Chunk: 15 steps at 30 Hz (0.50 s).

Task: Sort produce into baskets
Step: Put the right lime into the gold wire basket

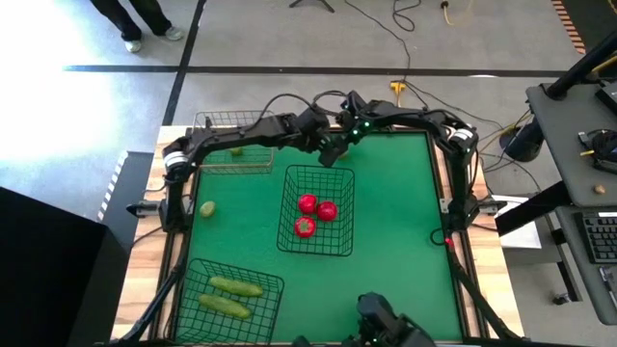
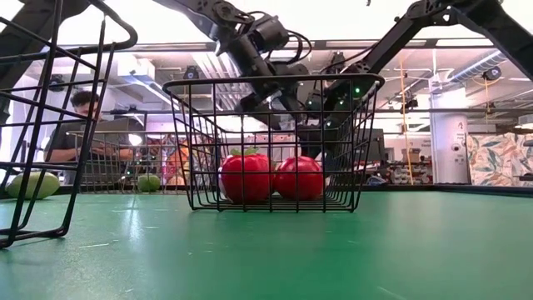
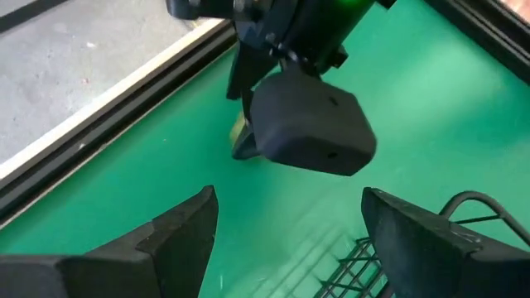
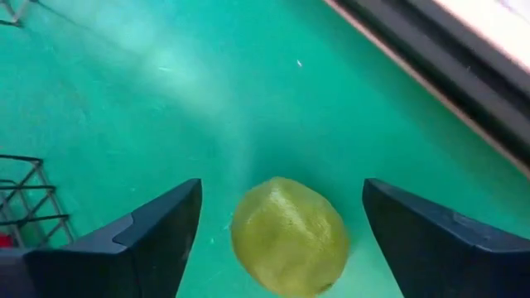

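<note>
My right gripper (image 4: 281, 240) is open and low over the table, just beyond the far rim of the middle black basket (image 1: 316, 212). A yellow-green lime (image 4: 290, 236) lies on the green mat between its fingers, touching neither. It also shows under that gripper in the left wrist view (image 3: 240, 132). My left gripper (image 3: 290, 240) is open and empty, close beside my right gripper (image 1: 333, 152), pointing at it. Three red tomatoes (image 1: 313, 214) lie in the middle basket. Two cucumbers (image 1: 231, 294) lie in the near-left black basket. One lime (image 1: 237, 151) lies in the pale far-left basket, another (image 1: 206, 207) on the mat.
The middle basket's far rim (image 3: 464, 207) is right beside both grippers. The table's far frame rail (image 4: 447, 66) runs close behind the lime. The right half of the mat (image 1: 405, 222) holds nothing. A person (image 2: 83, 125) sits at a desk beyond the table.
</note>
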Tool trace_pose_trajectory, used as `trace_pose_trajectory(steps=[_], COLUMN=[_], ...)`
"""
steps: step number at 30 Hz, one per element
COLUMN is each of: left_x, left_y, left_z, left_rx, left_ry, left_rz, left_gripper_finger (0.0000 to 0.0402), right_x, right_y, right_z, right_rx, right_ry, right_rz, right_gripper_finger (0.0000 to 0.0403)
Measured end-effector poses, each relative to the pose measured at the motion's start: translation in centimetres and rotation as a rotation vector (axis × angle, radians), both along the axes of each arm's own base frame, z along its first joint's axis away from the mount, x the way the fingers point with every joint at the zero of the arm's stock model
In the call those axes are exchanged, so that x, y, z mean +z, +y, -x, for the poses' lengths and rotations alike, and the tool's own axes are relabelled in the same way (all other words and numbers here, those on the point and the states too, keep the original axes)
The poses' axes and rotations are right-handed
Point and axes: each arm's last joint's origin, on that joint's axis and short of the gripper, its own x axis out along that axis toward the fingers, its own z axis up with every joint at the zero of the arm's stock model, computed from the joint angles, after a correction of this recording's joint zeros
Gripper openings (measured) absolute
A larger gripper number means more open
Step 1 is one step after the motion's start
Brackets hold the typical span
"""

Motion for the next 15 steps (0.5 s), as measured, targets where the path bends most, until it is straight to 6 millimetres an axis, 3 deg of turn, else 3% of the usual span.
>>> trace_pose_trajectory(steps=[3,7,15], left_x=[0.1,0.2,0.0], left_y=[-0.1,-0.1,0.4], left_z=[-0.2,-0.4,-0.8], left_rx=[-0.003,-0.002,0.037], left_ry=[-0.021,-0.038,-0.096], left_rz=[-0.008,-0.014,0.005], left_gripper_finger=[0.0281,0.0281,0.0325], right_x=[1.1,4.3,12.5], right_y=[0.1,0.7,4.5], right_z=[0.2,1.2,7.0], right_rx=[0.016,0.007,-0.148], right_ry=[-0.016,0.017,0.317], right_rz=[0.033,0.147,0.376], right_gripper_finger=[0.0336,0.0342,0.0329])
